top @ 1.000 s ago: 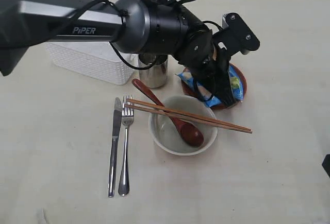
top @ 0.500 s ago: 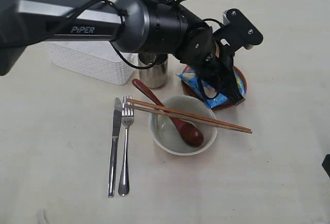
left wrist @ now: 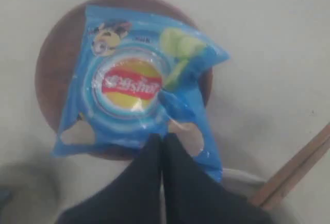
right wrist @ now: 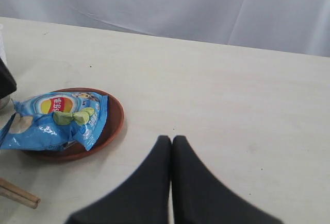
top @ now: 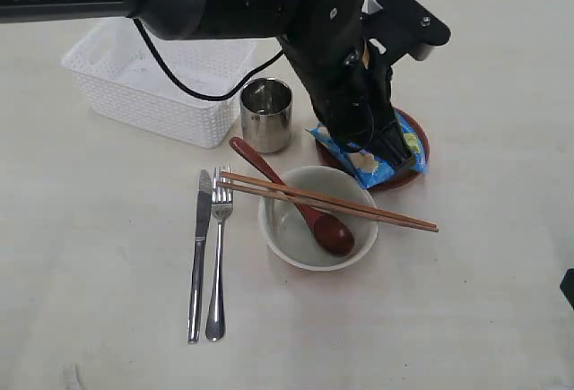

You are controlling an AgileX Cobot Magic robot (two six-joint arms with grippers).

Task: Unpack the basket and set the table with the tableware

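Left gripper (left wrist: 163, 139), fingers pressed together, sits at the edge of the blue foil snack bag (left wrist: 129, 85). Snagging it could drag the reddish-brown round plate (left wrist: 49, 69) beneath. Right gripper (right wrist: 171, 140) fingers are likewise pressed together.

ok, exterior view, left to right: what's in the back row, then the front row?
Back: basket → steel cup → plate carrying the snack bag. Front: knife → fork → bowl. Spoon and chopsticks cross the bowl, so left out.
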